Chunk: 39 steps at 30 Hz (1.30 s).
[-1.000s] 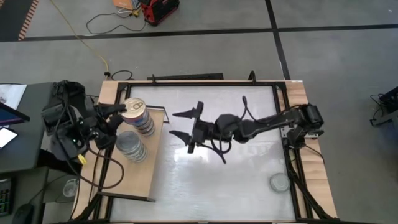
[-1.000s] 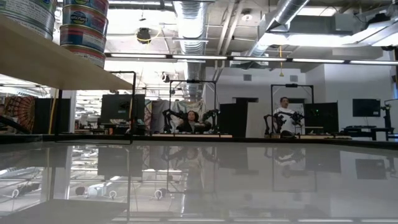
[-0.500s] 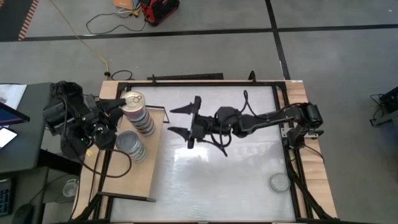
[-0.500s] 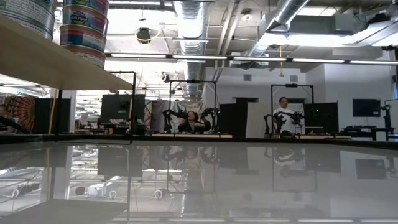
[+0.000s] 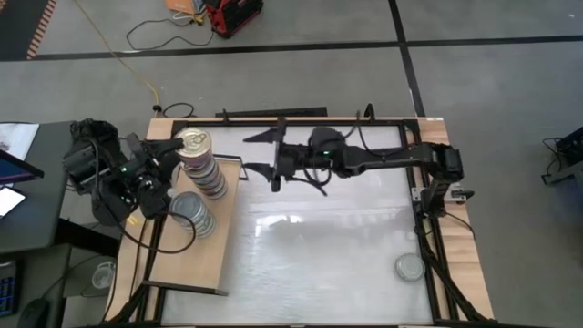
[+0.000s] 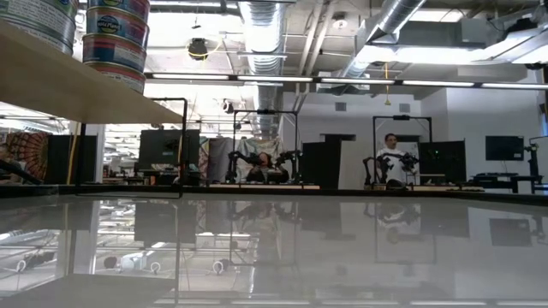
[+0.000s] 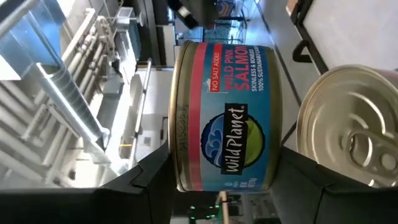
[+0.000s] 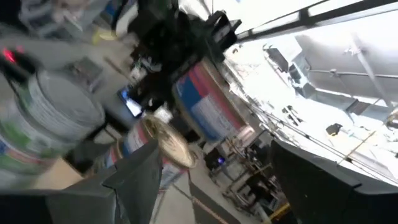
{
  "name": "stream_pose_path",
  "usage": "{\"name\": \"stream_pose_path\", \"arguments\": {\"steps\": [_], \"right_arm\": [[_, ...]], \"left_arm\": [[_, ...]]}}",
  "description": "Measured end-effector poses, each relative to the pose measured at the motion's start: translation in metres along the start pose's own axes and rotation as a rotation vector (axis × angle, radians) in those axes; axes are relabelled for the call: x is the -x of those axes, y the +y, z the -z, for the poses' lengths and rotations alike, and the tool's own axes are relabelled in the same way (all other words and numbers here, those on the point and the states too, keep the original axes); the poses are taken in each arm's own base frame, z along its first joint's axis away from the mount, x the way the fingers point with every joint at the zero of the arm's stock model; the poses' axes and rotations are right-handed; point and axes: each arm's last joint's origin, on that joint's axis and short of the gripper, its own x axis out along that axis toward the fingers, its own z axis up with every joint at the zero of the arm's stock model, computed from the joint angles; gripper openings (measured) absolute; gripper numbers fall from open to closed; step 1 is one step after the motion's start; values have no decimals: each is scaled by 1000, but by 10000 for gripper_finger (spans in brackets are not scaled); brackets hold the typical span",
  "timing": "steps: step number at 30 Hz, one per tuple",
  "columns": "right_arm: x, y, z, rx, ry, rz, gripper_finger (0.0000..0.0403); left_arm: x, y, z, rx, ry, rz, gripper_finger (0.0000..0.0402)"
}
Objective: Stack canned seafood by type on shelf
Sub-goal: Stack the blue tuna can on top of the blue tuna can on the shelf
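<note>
Right hand (image 5: 260, 153) swung toward the back; gold-topped salmon tin (image 5: 193, 141) is in the left hand above its stack.

Two stacks of small flat round tins, a gold-topped stack (image 5: 199, 164) and a silver-topped stack (image 5: 191, 212), stand side by side on the light wooden black-framed shelf (image 5: 187, 264) at the white table's (image 5: 328, 255) left edge.

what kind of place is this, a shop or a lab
Most likely a robotics lab or workshop, not a shop. Bare ceiling ducts run overhead, similar arm rigs stand at other tables with a person at one, and cables trail over a grey concrete floor.
</note>
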Motion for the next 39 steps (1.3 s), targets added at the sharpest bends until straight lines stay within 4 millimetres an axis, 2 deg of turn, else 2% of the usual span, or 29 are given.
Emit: {"name": "stream_pose_path", "arguments": {"steps": [5,9,12,19,21,28,31,36,39], "right_arm": [[-24,12,13,58,76,-26,330],[-38,-2,-4,104,98,13,330],[-46,-4,-9,162,151,37,330],[-46,-25,-15,229,149,39,330],[-47,-25,-14,261,156,31,333],[-47,-22,-16,288,139,24,386],[-48,-23,-17,276,59,-6,397],[-47,-30,-23,256,-76,0,388],[-52,-27,-14,246,-96,-14,387]], "left_arm": [[-1,-1,-1,43,6,12,203],[-2,-1,-1,96,15,12,203],[-2,-1,-1,141,16,23,203],[-3,-1,0,203,28,25,203],[-3,-1,0,203,31,24,203],[-3,-1,-1,236,32,22,203],[-3,-1,-1,249,32,22,203],[-4,-1,-3,240,32,23,203],[-4,-1,-3,237,32,22,203]]}}
